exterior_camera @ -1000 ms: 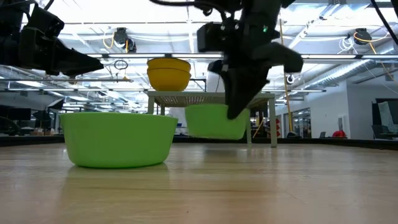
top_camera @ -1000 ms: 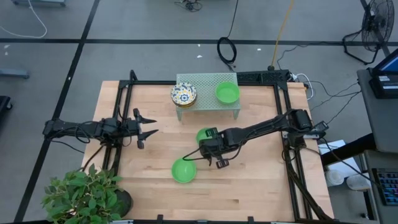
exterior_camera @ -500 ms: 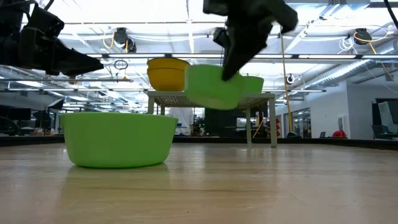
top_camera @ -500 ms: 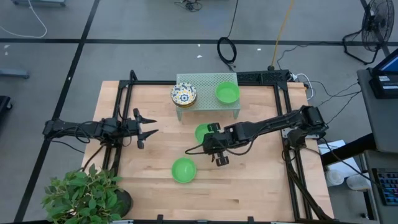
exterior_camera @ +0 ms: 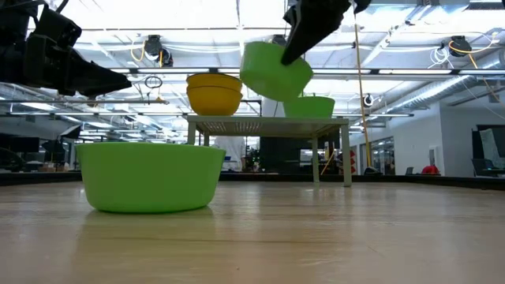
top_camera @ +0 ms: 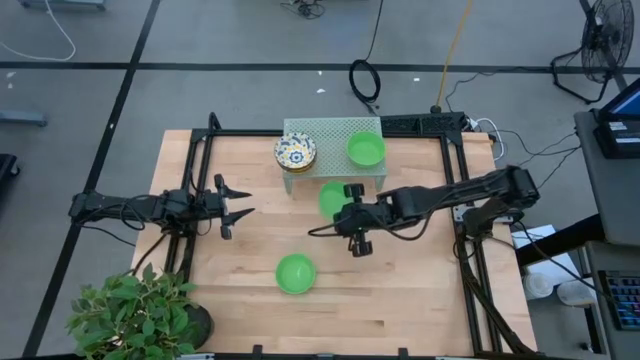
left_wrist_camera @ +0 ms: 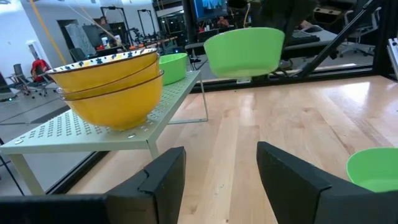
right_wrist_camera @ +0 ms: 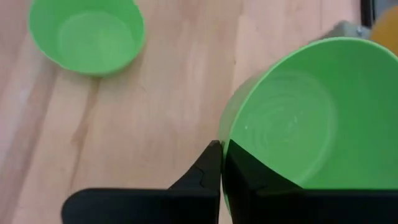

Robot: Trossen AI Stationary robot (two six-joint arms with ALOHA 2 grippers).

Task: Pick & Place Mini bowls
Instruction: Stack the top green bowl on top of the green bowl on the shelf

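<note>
Low view: right pincer (exterior_camera: 290,54) clenches a green mini bowl's (exterior_camera: 275,72) rim (tilted), aloft by the rack (exterior_camera: 268,122).

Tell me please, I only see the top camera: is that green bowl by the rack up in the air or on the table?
Observer: Up in the air. In the low view the held green bowl hangs tilted, higher than the top of the rack.
Operator: How is the robot holding it?
Observer: The right wrist view shows the right end effector pinching the bowl's rim, one finger inside and one outside.
Operator: Are the flowery bowls white underneath?
Observer: No. The left wrist view shows the patterned bowls stacked and yellow on the outside.
</note>
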